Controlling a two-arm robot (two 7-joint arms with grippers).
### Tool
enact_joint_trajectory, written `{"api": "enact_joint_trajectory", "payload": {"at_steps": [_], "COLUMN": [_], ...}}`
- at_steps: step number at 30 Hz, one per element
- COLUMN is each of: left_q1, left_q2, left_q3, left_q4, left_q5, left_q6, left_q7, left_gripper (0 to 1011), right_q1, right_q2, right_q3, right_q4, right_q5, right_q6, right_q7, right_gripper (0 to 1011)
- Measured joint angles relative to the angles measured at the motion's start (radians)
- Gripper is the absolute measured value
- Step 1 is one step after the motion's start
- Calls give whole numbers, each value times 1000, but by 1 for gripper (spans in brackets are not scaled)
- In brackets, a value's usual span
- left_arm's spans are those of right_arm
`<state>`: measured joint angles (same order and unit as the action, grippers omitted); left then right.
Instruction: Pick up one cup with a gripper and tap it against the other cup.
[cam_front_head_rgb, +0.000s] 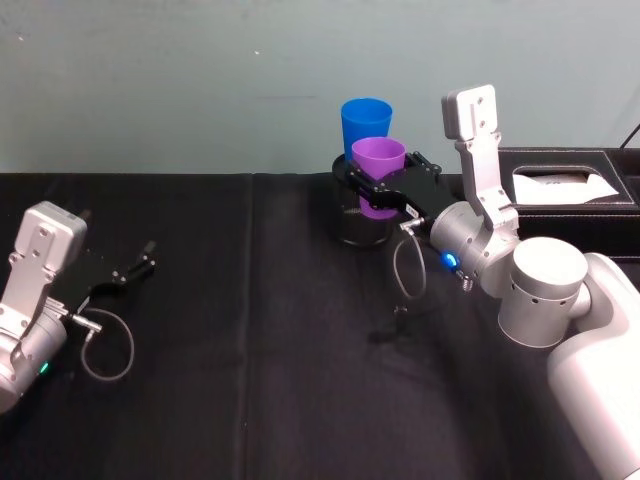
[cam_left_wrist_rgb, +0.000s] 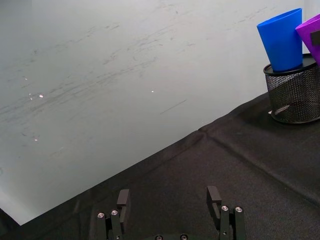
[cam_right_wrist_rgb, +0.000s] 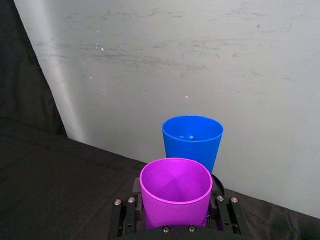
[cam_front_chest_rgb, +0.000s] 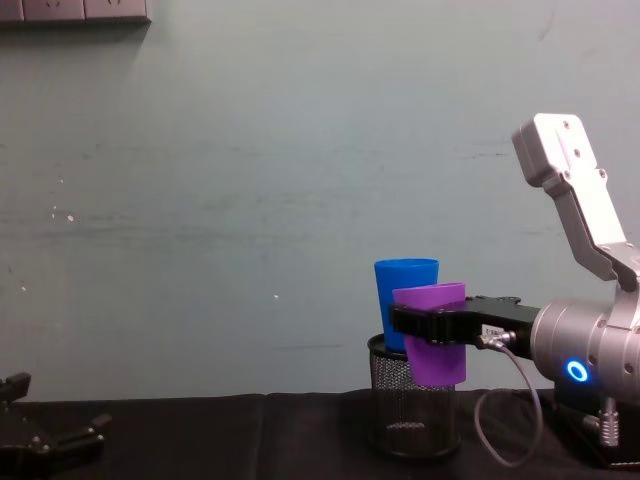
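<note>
right gripper (cam_front_head_rgb: 385, 192) clamps the purple cup (cam_front_head_rgb: 379, 175) aloft just beside the blue cup (cam_front_head_rgb: 365, 124) standing on the black mesh holder (cam_front_chest_rgb: 415, 410), so nudge gently sideways, rim level; left gripper (cam_front_head_rgb: 128, 270) hovers wide above the worktop (cam_front_head_rgb: 250, 350).

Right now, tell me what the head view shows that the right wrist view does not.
Head view alone: the open left pincer hovering low above the black table, and a black tissue box at the far right. Both: the hollow insides of both cups from above, and the right pincer shut on the purple cup, just in front of the blue cup.
</note>
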<state>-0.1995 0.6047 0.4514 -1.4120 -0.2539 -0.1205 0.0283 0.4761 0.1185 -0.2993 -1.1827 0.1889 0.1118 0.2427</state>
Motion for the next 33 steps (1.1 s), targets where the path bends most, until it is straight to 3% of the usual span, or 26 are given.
{"api": "enact_joint_trajectory", "payload": {"at_steps": [28,33], "left_q1": [0,0], "left_q2": [0,0], "left_q3": [0,0], "left_q4": [0,0], "left_q5": [0,0], "left_q6": [0,0], "left_q7": [0,0], "left_gripper": [1000,1000], "right_q1": [-1,-67], "right_q2": [1,22], "right_q3": [0,-6], "right_q4": [-3,-81], "right_q5": [0,-19], "right_q6": [-1,-28], "right_q7": [0,-4], "right_gripper": [722,723]}}
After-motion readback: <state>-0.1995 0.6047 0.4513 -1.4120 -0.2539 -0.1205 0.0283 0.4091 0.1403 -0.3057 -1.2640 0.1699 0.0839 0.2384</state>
